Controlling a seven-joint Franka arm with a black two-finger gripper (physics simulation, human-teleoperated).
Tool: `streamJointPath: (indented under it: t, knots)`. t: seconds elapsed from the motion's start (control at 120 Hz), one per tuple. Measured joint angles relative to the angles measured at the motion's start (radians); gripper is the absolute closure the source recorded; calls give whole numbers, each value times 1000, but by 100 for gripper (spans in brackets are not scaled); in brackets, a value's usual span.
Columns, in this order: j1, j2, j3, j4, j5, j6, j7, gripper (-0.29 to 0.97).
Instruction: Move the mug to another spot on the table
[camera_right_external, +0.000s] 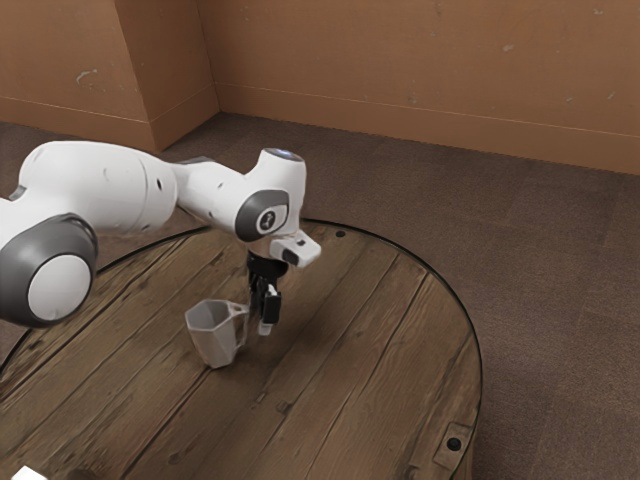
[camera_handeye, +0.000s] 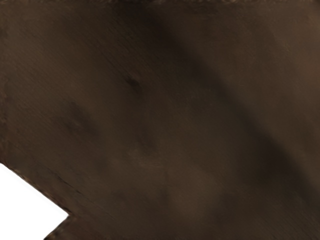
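A pale grey angular mug (camera_right_external: 214, 331) stands upright on the round wooden table (camera_right_external: 330, 390), its handle pointing toward the exterior view's right. My gripper (camera_right_external: 267, 312) hangs low over the table just beside that handle, on the exterior view's right of the mug. Its two black fingers stand a little apart, open, with nothing held between them. In the wrist view a white corner of the mug (camera_handeye: 27, 205) shows against the dark wood close below my hand.
The table's dark rim (camera_right_external: 470, 330) curves round on the exterior view's right, and brown carpet lies beyond it. A small metal fitting (camera_right_external: 453, 443) sits at the table's near right edge. Bare planks stretch in front of and to the right of the mug.
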Motion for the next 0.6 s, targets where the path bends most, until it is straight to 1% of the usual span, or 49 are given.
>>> streamJointPath:
  t: [0.1, 0.167, 0.25, 0.333, 0.383, 0.483, 0.6]
  knots:
    - [5, -1, 0, 35, 2, 16, 0, 8]
    - [8, -29, 0, 42, 1, 34, -1, 6]
    - [22, -98, -4, 34, -9, 68, -18, 4]
    - [38, -165, -4, 29, -61, 105, -46, 3]
    - [40, -217, -4, 0, -82, 127, -74, 2]
    - [42, -330, -5, -45, -75, 126, -149, 1]
    - [43, -444, -9, -51, -46, 51, -247, 1]
